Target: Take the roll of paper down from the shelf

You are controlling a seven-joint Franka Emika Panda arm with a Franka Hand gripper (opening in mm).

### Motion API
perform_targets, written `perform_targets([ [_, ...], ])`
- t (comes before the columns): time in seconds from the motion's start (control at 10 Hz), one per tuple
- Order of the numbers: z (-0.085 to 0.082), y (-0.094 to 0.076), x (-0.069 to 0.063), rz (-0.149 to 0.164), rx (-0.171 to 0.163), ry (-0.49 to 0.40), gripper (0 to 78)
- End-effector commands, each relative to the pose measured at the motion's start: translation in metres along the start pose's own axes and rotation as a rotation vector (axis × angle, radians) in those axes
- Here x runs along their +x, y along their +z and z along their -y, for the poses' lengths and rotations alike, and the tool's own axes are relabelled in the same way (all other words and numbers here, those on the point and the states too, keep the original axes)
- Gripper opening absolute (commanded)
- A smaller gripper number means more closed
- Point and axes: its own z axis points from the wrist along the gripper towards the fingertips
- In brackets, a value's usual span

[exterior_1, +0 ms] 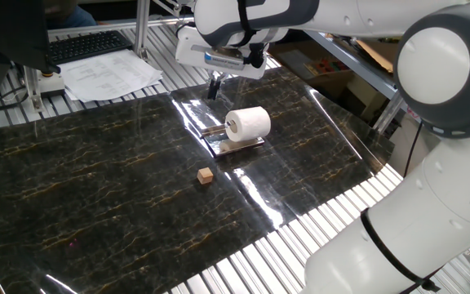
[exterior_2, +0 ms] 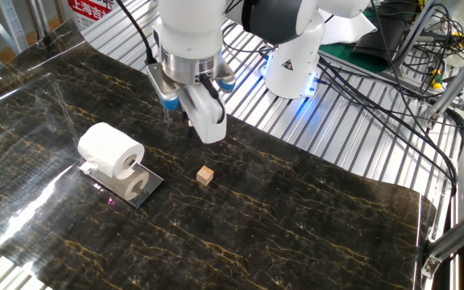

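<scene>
The white roll of paper (exterior_1: 247, 123) lies on its side on the small shiny metal shelf (exterior_1: 237, 146) near the middle of the dark marble table. It also shows in the other fixed view (exterior_2: 111, 151), resting on the shelf (exterior_2: 138, 193). My gripper (exterior_1: 215, 88) hangs above the table behind the roll, apart from it and holding nothing. Its dark fingers look pressed together. In the other fixed view the gripper (exterior_2: 188, 119) is to the right of the roll and partly hidden by its white housing.
A small tan cube (exterior_1: 206, 175) sits on the table in front of the shelf, and also shows in the other fixed view (exterior_2: 206, 176). Printed paper sheets (exterior_1: 108, 75) and a keyboard (exterior_1: 88, 45) lie beyond the table's far edge. The robot base (exterior_2: 292, 60) and cables (exterior_2: 393, 72) stand behind the table.
</scene>
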Motion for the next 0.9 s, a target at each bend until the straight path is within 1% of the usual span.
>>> perform_targets([
  [0.1, 0.000, -0.003, -0.001, -0.006, -0.018, 0.252, 0.0],
  [0.3, 0.000, -0.003, -0.001, -0.004, -0.015, 0.283, 0.0],
  [0.5, 0.000, -0.002, -0.001, -0.002, -0.013, 0.340, 0.0],
  [0.7, 0.001, 0.000, -0.004, 0.002, -0.013, 0.358, 0.0],
  [0.8, 0.005, 0.007, -0.009, 0.010, -0.009, 0.383, 0.0],
  [0.9, 0.008, 0.013, -0.016, 0.026, 0.003, 0.399, 0.0],
])
